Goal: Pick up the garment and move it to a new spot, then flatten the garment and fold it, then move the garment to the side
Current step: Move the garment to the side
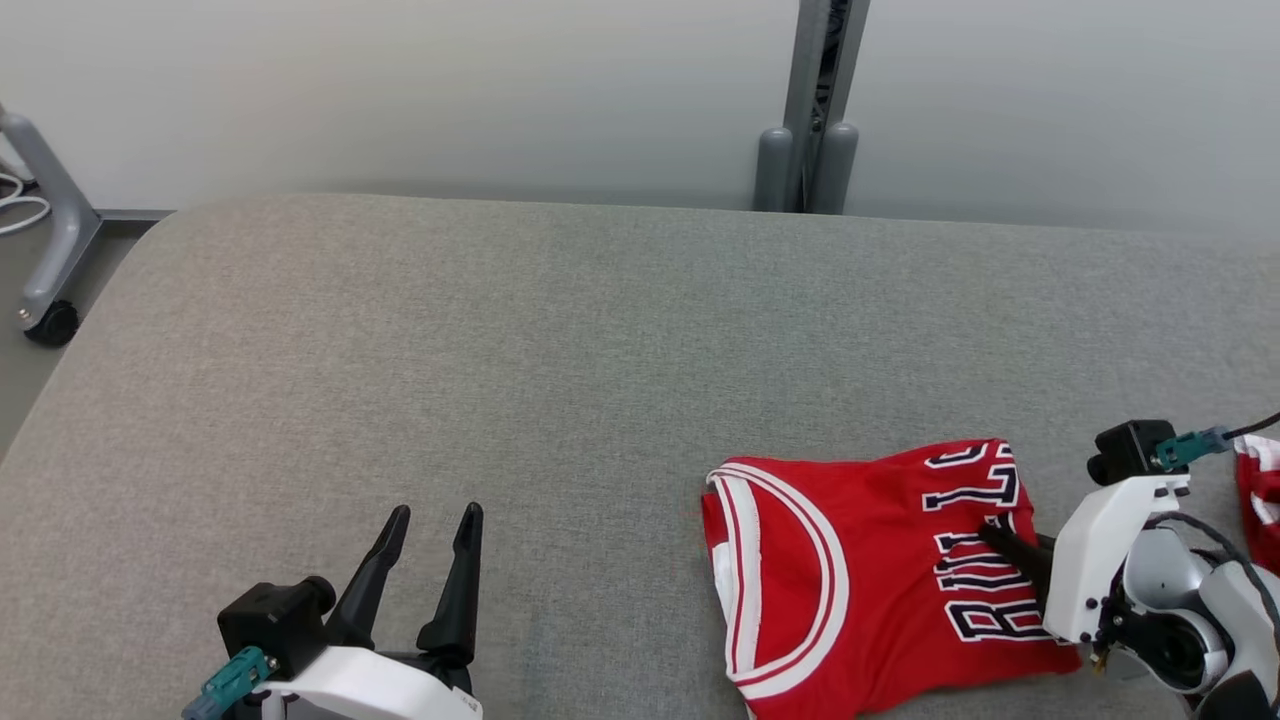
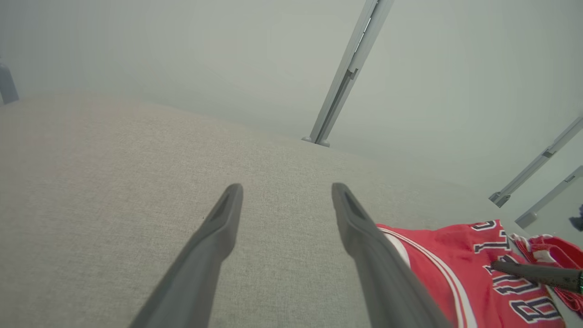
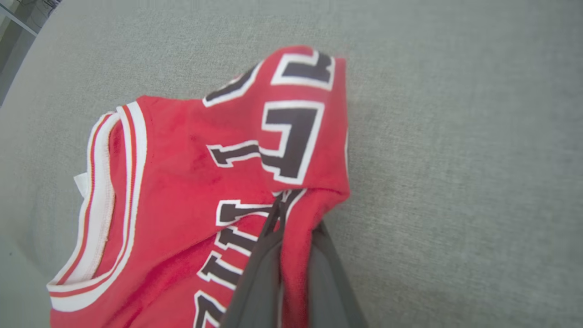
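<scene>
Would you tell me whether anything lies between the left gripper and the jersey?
Nothing visible does: grey mat alone lies between the open left gripper and the jersey, whose lettered part the right gripper pinches.

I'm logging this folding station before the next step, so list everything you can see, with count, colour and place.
red sleeveless jersey with white trim and black lettering: one, red, lying near the pad's front right
grey fabric-covered pad: one, grey, spans the head view
red and white cloth: one piece, far right edge; cannot tell whether it belongs to the jersey
grey metal post: one, grey, behind the pad's far edge
grey stand leg with a black caster: one, grey, floor at far left
white cable: one, white, left edge beside the stand leg
left gripper: one, dark fingers, open, over bare pad at lower left
right gripper: one, dark fingers, shut on a fold of the jersey's lettered part
</scene>
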You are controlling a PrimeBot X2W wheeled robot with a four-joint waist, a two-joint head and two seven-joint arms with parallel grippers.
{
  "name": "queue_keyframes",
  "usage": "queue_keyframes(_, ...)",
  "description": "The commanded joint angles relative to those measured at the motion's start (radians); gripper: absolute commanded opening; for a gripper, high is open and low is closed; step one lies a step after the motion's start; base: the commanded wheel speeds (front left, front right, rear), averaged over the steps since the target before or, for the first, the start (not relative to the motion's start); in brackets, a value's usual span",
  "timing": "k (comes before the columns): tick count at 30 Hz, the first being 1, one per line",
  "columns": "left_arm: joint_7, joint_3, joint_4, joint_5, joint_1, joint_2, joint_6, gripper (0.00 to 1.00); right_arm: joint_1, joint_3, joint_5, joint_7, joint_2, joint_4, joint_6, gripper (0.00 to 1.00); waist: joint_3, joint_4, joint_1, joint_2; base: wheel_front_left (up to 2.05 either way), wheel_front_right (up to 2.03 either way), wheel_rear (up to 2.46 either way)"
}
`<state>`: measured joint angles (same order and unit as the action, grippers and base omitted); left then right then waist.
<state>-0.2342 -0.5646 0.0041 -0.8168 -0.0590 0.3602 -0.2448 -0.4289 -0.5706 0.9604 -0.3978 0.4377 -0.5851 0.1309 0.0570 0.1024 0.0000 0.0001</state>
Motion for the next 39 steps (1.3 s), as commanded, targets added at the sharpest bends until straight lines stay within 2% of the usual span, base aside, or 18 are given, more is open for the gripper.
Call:
queue_keyframes(1,-0.005,0.003,-0.003,0.006,0.001,0.0,-0.001,1.0,-0.018,-0.004,0.01,0.0,0.023,0.014,0.0,0.0,-0.005,-0.026,0.0,-0.0001,0.0,0.0,0.0)
queue_keyframes(6,-0.007,-0.002,-0.006,0.009,-0.002,-0.005,0.002,1.0,-0.038,-0.011,0.001,-0.021,0.057,0.044,0.0,0.0,-0.01,-0.07,0.0,-0.0001,0.0,0.0,0.0)
queue_keyframes(14,-0.008,-0.013,-0.004,0.016,-0.021,-0.019,0.006,1.0,-0.074,0.003,-0.035,-0.058,0.121,0.121,0.0,0.0,-0.009,-0.198,0.0,-0.0001,0.0,0.0,0.0)
queue_keyframes(24,-0.013,-0.005,0.005,0.018,-0.039,-0.03,0.013,1.0,-0.124,0.059,-0.101,-0.123,0.154,0.197,0.0,0.0,0.018,-0.344,0.0,-0.0001,0.0,0.0,0.0)
queue_keyframes(31,-0.017,-0.001,0.014,0.025,-0.052,-0.035,0.016,1.0,-0.133,0.117,-0.145,-0.156,0.161,0.233,0.0,0.0,0.039,-0.37,0.0,-0.0001,0.0,0.0,0.0)
queue_keyframes(39,-0.02,0.001,0.028,0.025,-0.063,-0.034,0.028,1.0,-0.16,0.164,-0.205,-0.154,0.126,0.233,0.0,0.0,0.046,-0.357,0.0,-0.0001,0.0,0.0,0.0)
